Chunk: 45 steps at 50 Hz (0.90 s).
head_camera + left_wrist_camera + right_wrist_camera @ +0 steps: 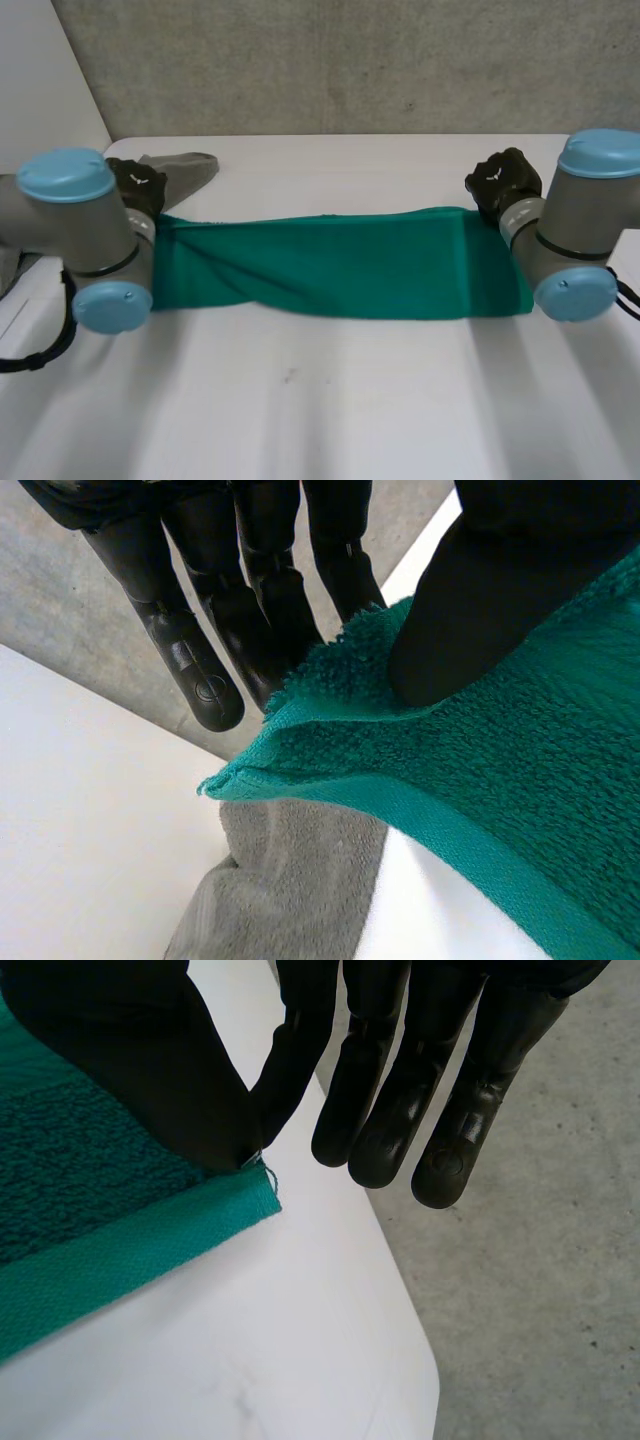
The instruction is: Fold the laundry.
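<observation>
Right hand (130, 1070) pinches the very corner of the green towel (90, 1210) btwn thumb & first finger, w/ the towel's hemmed edge running away from the pinch over the white table (250, 1350). Other fingers (385, 1130) hang straight, not touching the cloth, tips out past the table's rounded corner & over the grey concrete floor (540, 1290).

one green towel (340, 265), one grey cloth (185, 170)
</observation>
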Tool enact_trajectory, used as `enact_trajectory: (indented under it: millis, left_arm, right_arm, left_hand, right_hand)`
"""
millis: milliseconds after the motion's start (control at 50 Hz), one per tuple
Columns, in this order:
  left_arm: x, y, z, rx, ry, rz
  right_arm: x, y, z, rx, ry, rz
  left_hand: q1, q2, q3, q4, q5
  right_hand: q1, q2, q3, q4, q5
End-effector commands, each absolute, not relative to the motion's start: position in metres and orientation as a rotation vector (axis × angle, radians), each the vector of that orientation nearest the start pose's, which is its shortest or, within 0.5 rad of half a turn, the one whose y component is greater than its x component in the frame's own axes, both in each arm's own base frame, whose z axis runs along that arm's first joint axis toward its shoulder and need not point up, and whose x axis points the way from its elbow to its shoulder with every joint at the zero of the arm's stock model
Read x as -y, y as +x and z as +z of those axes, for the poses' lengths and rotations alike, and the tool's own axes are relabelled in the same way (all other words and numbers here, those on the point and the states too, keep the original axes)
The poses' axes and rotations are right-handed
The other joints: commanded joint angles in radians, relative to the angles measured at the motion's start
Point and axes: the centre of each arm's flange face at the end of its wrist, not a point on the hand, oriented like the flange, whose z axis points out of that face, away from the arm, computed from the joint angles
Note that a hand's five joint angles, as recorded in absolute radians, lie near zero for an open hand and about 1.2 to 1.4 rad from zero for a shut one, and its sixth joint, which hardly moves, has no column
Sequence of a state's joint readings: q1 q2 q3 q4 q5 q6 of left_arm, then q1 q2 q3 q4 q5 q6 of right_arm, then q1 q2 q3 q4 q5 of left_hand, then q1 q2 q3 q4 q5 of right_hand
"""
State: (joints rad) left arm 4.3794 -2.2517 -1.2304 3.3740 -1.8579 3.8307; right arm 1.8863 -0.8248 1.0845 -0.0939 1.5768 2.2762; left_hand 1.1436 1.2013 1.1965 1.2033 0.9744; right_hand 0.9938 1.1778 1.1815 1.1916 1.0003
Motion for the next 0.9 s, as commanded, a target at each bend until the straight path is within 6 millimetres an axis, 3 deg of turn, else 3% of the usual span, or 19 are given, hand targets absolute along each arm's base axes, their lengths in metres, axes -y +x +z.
enact_trajectory:
  millis: [20,120,160,180,200,220,240,300,360,380,460,520,620,680,780,900]
  left_arm:
    - [0.408,-0.255,0.153,-1.869,0.723,-1.767]
    - [0.42,-0.264,0.146,-1.806,0.685,-1.854]
    - [0.421,-0.269,0.147,-1.777,0.67,-1.894]
    - [0.42,-0.273,0.149,-1.758,0.661,-1.922]
    - [0.419,-0.275,0.148,-1.751,0.661,-1.934]
    - [0.417,-0.28,0.15,-1.732,0.661,-1.964]
    - [0.415,-0.282,0.15,-1.727,0.662,-1.973]
    - [0.406,-0.289,0.158,-1.696,0.647,-2.023]
    - [0.396,-0.288,0.18,-1.652,0.623,-2.071]
    - [0.393,-0.286,0.185,-1.644,0.616,-2.079]
    - [0.372,-0.277,0.212,-1.613,0.591,-2.12]
    - [0.358,-0.271,0.224,-1.616,0.588,-2.129]
    - [0.331,-0.258,0.237,-1.642,0.589,-2.136]
    - [0.316,-0.256,0.232,-1.693,0.638,-2.167]
    - [0.3,-0.257,0.215,-1.801,0.733,-2.194]
    - [0.3,-0.253,0.207,-1.865,0.714,-2.18]
  right_arm:
    - [0.423,0.274,0.159,-2.182,-1.478,-2.35]
    - [0.439,0.279,0.148,-2.132,-1.494,-2.443]
    - [0.446,0.28,0.145,-2.12,-1.481,-2.484]
    - [0.449,0.281,0.145,-2.117,-1.468,-2.501]
    - [0.452,0.28,0.144,-2.123,-1.452,-2.517]
    - [0.454,0.28,0.142,-2.131,-1.446,-2.521]
    - [0.455,0.28,0.141,-2.143,-1.439,-2.523]
    - [0.457,0.272,0.151,-2.229,-1.343,-2.545]
    - [0.451,0.266,0.173,-2.243,-1.25,-2.549]
    - [0.442,0.263,0.194,-2.238,-1.18,-2.542]
    - [0.413,0.252,0.245,-2.202,-1.032,-2.518]
    - [0.393,0.248,0.25,-2.213,-1.07,-2.398]
    - [0.345,0.241,0.222,-2.355,-1.203,-1.898]
    - [0.332,0.229,0.2,-2.456,-1.129,-1.685]
    - [0.332,0.221,0.173,-2.448,-1.058,-1.643]
    - [0.343,0.216,0.138,-2.422,-1.045,-1.665]
  left_hand:
    - [0.253,0.195,0.2,0.193,0.247]
    - [0.201,0.143,0.148,0.141,0.195]
    - [-0.042,-0.1,-0.095,-0.102,-0.048]
    - [-0.311,-0.369,-0.364,-0.371,-0.316]
    - [-0.485,-0.543,-0.538,-0.545,-0.49]
    - [-0.969,-1.027,-1.022,-1.029,-0.974]
    - [-0.969,-1.027,-1.022,-1.029,-0.974]
    - [-0.969,-1.027,-1.022,-1.029,-0.974]
    - [-0.969,-1.027,-1.022,-1.029,-0.974]
    - [-0.969,-1.027,-1.022,-1.029,-0.974]
    - [-0.969,-1.027,-1.022,-1.029,-0.974]
    - [-0.969,-1.027,-1.022,-1.029,-0.974]
    - [-0.969,-1.027,-1.022,-1.029,-0.974]
    - [-0.969,-1.027,-1.022,-1.029,-0.974]
    - [-0.969,-1.027,-1.022,-1.029,-0.974]
    - [-0.969,-1.027,-1.022,-1.029,-0.974]
  right_hand:
    - [0.402,0.218,0.215,0.205,0.221]
    - [0.402,0.218,0.215,0.205,0.221]
    - [0.402,0.218,0.215,0.205,0.221]
    - [0.402,0.218,0.215,0.205,0.221]
    - [-0.012,-0.196,-0.2,-0.21,-0.193]
    - [-0.571,-0.755,-0.759,-0.769,-0.752]
    - [-0.819,-1.003,-1.007,-1.017,-1.0]
    - [-0.819,-1.003,-1.007,-1.017,-1.0]
    - [-0.819,-1.003,-1.007,-1.017,-1.0]
    - [-0.819,-1.003,-1.007,-1.017,-1.0]
    - [-0.819,-1.003,-1.007,-1.017,-1.0]
    - [-0.819,-1.003,-1.007,-1.017,-1.0]
    - [-0.819,-1.003,-1.007,-1.017,-1.0]
    - [-0.719,-0.903,-0.907,-0.917,-0.9]
    - [-0.554,-0.738,-0.742,-0.752,-0.735]
    - [-0.425,-0.609,-0.612,-0.622,-0.606]
